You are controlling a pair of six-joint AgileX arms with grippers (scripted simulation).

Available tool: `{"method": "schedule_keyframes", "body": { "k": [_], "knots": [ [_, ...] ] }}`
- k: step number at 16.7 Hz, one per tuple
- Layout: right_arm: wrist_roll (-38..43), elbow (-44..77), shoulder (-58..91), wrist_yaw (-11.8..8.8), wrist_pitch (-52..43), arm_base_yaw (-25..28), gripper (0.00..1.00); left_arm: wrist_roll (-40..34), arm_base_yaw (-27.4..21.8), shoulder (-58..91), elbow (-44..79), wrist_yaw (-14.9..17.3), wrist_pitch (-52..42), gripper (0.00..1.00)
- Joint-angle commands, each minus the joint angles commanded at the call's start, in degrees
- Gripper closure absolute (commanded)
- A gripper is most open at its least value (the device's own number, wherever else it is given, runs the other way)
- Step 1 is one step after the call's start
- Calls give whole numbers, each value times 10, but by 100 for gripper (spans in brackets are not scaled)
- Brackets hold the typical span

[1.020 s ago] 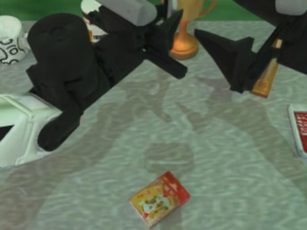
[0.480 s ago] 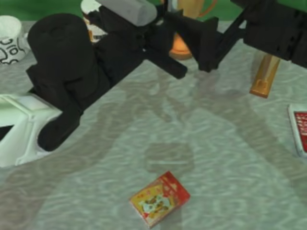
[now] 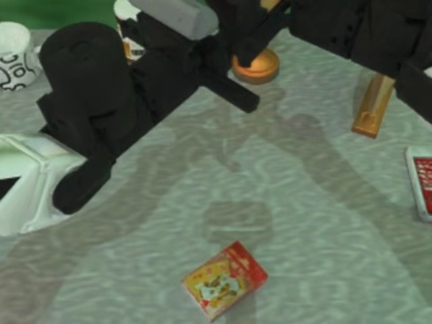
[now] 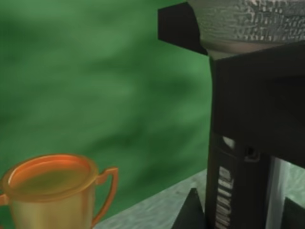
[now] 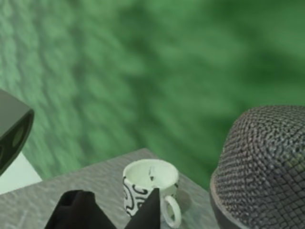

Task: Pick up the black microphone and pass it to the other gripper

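A red card pack (image 3: pixel 225 279) lies flat near the table's (image 3: pixel 304 223) front edge, well apart from both arms. Farther back the left gripper (image 3: pixel 226 71) is clamped on the black microphone (image 3: pixel 177 15), its grey mesh head raised toward the top view's left. Beyond it the right gripper (image 3: pixel 253 37) reaches in over the gold trophy (image 3: pixel 256 65), fingers apart around the handle.

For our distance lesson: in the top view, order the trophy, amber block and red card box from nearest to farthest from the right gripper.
From the right gripper:
1. Trophy, right at the gripper, far edge.
2. Amber block, to the right.
3. Red card box, near edge.
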Motion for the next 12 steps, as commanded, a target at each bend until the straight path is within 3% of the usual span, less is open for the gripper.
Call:
{"method": "schedule_keyframes", "body": {
  "k": [1,12],
  "knots": [
    [0,0,0,0,0,0,0,0,0,0,0,0,0,100],
    [0,0,0,0,0,0,83,0,0,0,0,0,0,100]
  ]
}}
